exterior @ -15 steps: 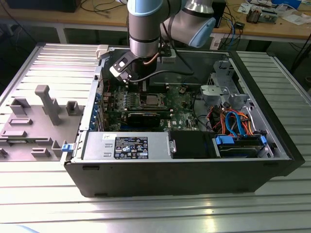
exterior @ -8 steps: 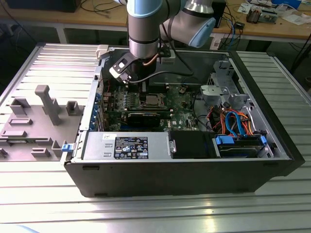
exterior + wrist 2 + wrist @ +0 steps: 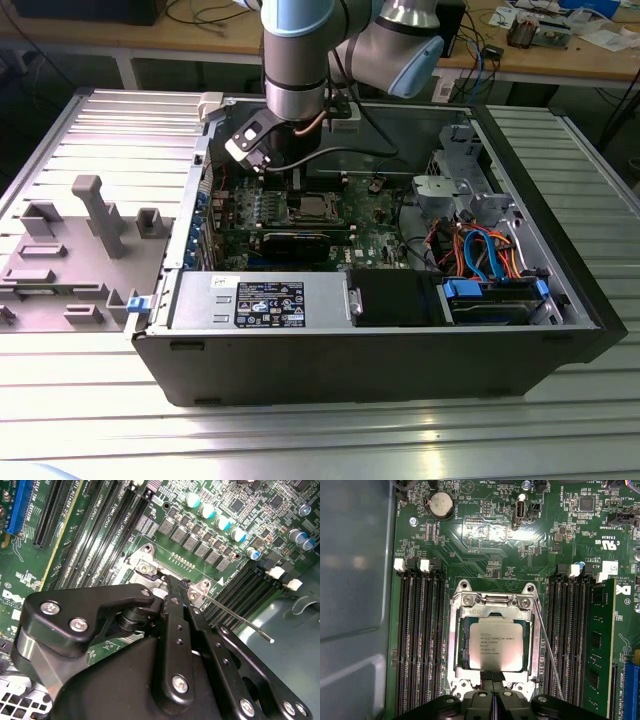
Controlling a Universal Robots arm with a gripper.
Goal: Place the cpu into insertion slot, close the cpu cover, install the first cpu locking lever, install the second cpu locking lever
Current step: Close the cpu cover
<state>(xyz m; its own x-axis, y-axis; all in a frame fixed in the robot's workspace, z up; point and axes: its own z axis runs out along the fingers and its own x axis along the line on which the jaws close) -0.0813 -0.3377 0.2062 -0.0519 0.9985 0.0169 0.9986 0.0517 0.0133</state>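
cpu (image 3: 495,644) sits flat in its socket, just ahead of the tool tips; cpu cover (image 3: 456,640) lies down around it, metal top showing through the window; tool (image 3: 493,676) closed, fingers pressed together, nothing seen between them; tips at cover's near edge, touching or just above, cannot tell; thin locking lever (image 3: 240,622) angles out beside the tool over memory slots (image 3: 420,645); motherboard (image 3: 485,545) inside open computer case (image 3: 380,350) on counter (image 3: 300,440)
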